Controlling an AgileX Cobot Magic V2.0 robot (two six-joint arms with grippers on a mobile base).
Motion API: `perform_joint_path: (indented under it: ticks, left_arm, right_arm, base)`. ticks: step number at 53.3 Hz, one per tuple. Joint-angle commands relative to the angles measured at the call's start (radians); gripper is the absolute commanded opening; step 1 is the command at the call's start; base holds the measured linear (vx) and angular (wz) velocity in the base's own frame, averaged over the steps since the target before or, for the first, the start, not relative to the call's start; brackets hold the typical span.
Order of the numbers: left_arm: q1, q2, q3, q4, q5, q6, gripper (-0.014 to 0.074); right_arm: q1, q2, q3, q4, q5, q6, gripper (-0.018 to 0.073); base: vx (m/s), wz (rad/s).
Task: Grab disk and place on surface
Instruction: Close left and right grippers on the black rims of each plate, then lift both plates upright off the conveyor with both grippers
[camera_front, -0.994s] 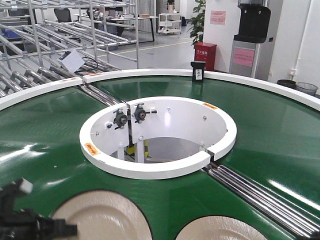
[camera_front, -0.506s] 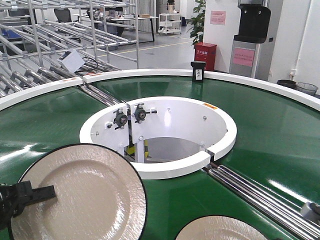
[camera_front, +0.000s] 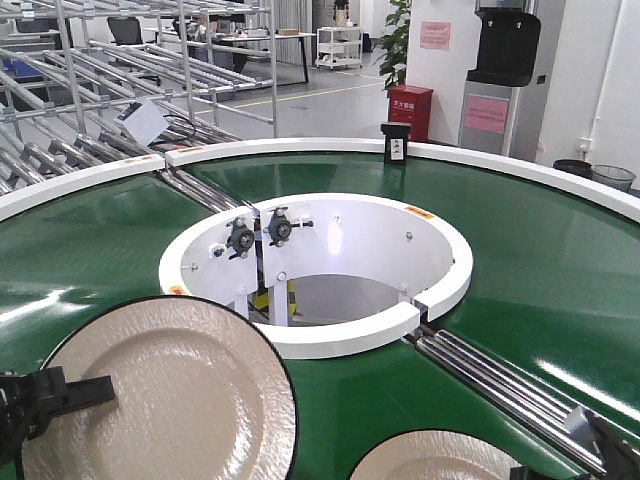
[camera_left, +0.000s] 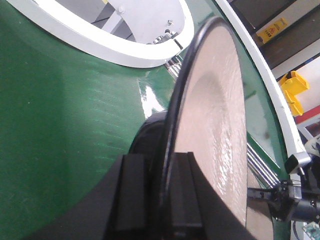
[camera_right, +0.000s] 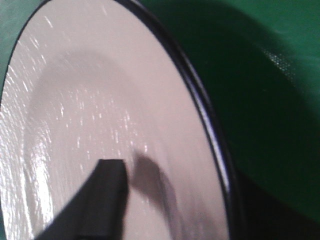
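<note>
We see our left hand clamped on the disk over the green belt — the right hand we cannot tell — metal racks behind.

Factory floor, green ring conveyor, roller racks

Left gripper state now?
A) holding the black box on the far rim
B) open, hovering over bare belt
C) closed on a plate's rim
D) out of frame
C: in the left wrist view the left gripper straddles the dark rim of the plate, closed against both faces.
</note>
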Motion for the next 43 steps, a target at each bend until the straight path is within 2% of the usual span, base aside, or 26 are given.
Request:
perform_joint_path:
  ticks: [1, 8, 15, 26, 35, 39, 43]
  left_arm:
    - [0.0, -0.031, -0.036, -0.101, 0.006, -0.018, -0.0004]
    - [0.0, -0.031, -0.036, -0.101, -0.053, -0.031, -0.0004]
    - [0.0, -0.031, -0.036, -0.101, -0.1, -0.075, -0.0003]
    - [0.0, -0.031, -0.036, -0.09, -0.185, -0.246, -0.0001]
    - [0.0, -0.031, -0.036, -0.009, -0.208, -0.348, -0.0001]
    - [0.0, -0.031, -0.036, 0.037, -0.196, -0.399, -0.0001]
    - [-0.004, -0.031, -0.036, 0.05, -0.162, -0.422, -0.0001]
  right_arm:
    - [0.003, -0.021, -0.017, 0.032, 0.108, -0.017, 0.0187]
    - [0.003, -0.025, -0.04, 0.034, 0.17, -0.017, -0.0016]
    - [0.003, -0.06, -0.077, 0.033, 0.223, 0.05, -0.0011]
    - [0.003, -0.188, -0.163, -0.007, 0.274, 0.267, -0.0008]
    - [0.003, -0.315, -0.271, -0.108, 0.307, 0.425, -0.0008]
    - [0.003, -0.359, -0.324, -0.128, 0.318, 0.487, -0.0008]
    - [0.006, -0.391, -0.389, -0.128, 0.325, 0.545, -0.0008]
  base:
    - [0.0, 0.0]
    - [0.0, 0.0]
    - [0.0, 0.0]
    - [0.0, 0.0]
    - [0.0, 0.0]
    - [0.0, 0.0]
    - [0.0, 0.0]
